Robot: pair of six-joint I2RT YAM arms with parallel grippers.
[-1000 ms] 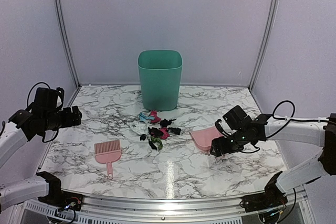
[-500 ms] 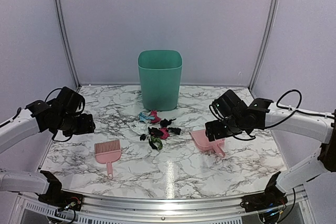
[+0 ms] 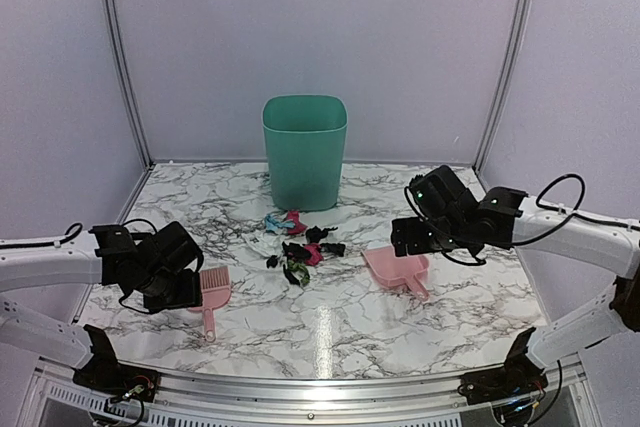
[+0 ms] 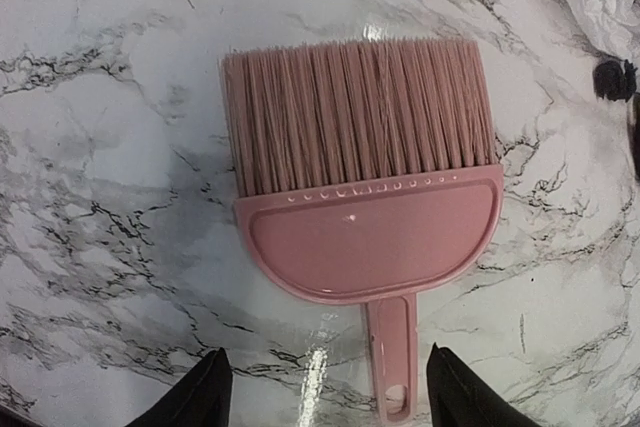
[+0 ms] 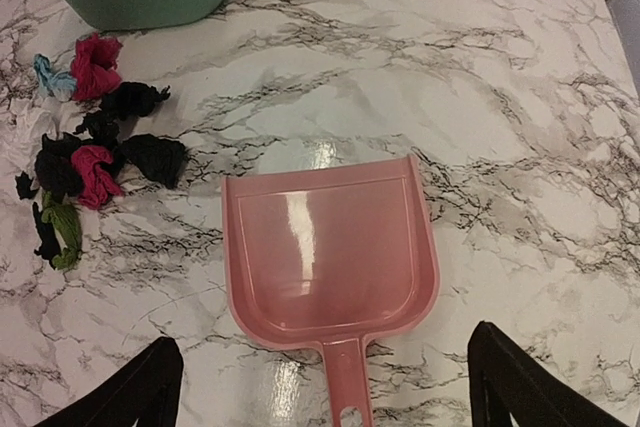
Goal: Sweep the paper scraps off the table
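**Inspector:** Your left gripper (image 4: 326, 367) hangs low over the pink brush (image 4: 365, 237). Its fingers are spread wide, one tip on either side of the handle. I cannot tell whether they touch it. The brush lies flat on the table (image 3: 330, 332), bristles pointing away from the gripper.

**Operator:** And the right?

**Inspector:** Your right gripper (image 5: 325, 342) is also spread, over the handle end of the pink dustpan (image 5: 330, 247). The dustpan lies flat, mouth pointing away from the gripper.

**Operator:** The scraps?

**Inspector:** The paper scraps (image 3: 300, 242) lie in one loose cluster mid-table, just in front of the green bin (image 3: 305, 147), between brush and dustpan. You have black, magenta, green and light-blue bits, all on the marble. In your right wrist view they sit left of the dustpan, near it but apart.
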